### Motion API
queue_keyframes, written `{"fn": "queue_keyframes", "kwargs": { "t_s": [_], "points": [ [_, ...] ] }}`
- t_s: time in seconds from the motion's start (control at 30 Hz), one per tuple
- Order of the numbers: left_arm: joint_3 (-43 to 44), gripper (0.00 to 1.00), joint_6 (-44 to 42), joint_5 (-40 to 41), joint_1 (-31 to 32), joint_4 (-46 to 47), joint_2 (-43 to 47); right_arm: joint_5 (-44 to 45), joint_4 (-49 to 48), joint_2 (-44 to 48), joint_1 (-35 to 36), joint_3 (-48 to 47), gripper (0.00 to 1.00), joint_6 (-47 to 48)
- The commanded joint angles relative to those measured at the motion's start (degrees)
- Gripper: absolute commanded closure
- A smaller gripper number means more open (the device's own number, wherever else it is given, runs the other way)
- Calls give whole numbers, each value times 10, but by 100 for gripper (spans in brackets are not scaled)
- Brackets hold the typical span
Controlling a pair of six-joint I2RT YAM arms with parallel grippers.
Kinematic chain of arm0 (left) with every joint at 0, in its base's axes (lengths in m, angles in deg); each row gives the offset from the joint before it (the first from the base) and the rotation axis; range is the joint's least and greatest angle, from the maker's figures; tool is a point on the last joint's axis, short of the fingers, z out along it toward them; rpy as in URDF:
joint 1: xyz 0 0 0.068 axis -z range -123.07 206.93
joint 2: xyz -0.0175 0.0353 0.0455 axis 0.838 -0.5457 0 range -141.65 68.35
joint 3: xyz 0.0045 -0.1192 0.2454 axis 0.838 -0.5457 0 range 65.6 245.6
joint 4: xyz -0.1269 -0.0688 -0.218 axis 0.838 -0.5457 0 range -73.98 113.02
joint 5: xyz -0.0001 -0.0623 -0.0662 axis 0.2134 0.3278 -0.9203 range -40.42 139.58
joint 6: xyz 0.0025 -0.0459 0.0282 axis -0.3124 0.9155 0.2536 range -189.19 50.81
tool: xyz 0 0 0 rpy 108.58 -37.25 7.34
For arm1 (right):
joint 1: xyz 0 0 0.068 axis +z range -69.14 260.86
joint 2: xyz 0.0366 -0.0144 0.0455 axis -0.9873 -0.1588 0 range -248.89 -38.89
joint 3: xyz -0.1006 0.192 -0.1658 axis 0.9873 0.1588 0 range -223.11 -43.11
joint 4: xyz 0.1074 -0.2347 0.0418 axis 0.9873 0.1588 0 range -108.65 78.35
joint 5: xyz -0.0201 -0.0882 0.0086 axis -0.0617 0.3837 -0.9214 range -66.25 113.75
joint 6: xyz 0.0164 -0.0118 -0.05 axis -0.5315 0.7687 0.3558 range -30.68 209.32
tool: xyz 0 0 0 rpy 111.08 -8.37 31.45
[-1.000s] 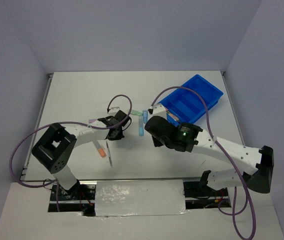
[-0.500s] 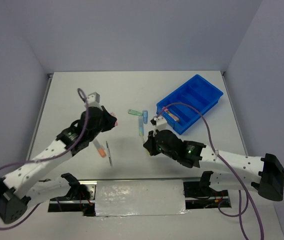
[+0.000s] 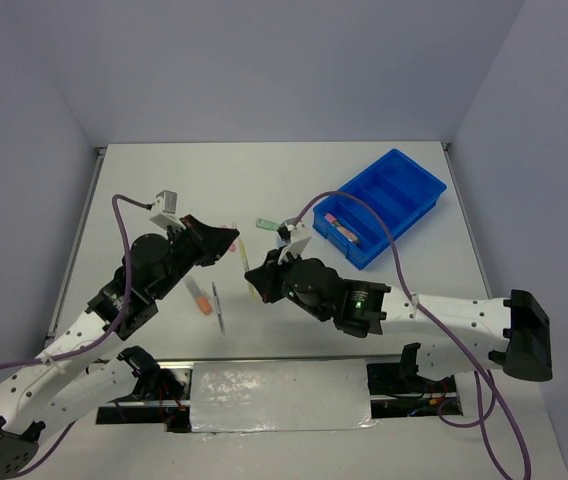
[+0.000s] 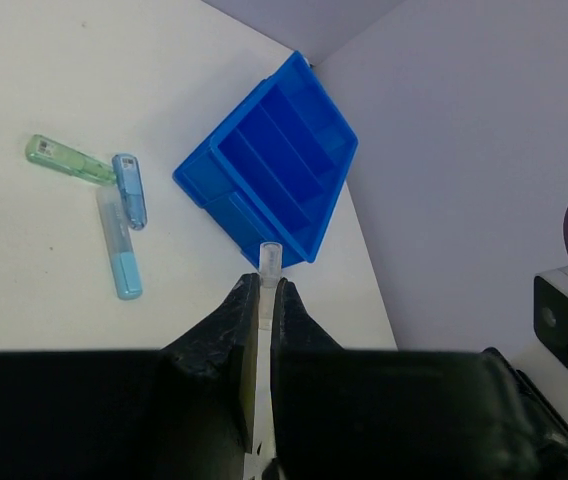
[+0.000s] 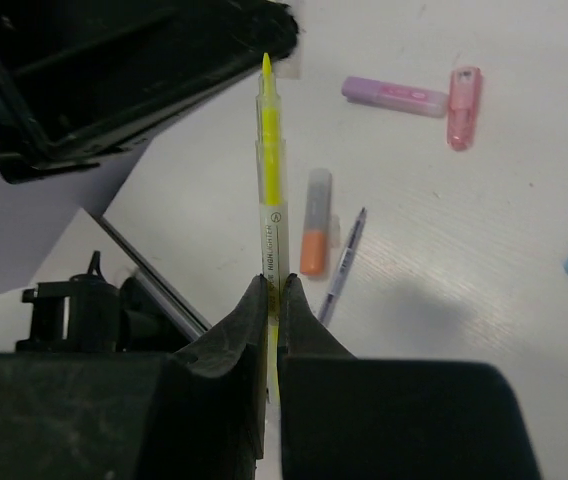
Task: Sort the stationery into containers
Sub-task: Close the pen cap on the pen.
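Moved: the right gripper (image 3: 255,278) is swinging from the table's (image 3: 144,180) middle toward the left gripper (image 3: 226,240), away from the tray (image 3: 420,167).
Right gripper: gripping a yellow highlighter (image 5: 267,180) by its barrel, jaws squeezed together, bare tip pointing at the left gripper.
Left gripper: pinching a slim pale piece (image 4: 270,258); possibly a cap, unclear.
Tray: sitting by the table's far right corner, holding one pink pen (image 3: 342,226).
Meaning: probably capping or handing over; the orange marker (image 3: 201,300) and others are lying unsorted.
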Motion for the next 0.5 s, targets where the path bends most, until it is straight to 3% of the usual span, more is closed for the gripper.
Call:
{"fn": "queue_keyframes", "kwargs": {
  "t_s": [0.0, 0.47],
  "points": [
    [6, 100, -1, -21, 3, 47, 13, 17, -28, -8, 12, -37, 100, 19],
    [12, 100, -20, 12, 2, 40, 26, 16, 8, -21, 16, -49, 100, 4]
  ]
}}
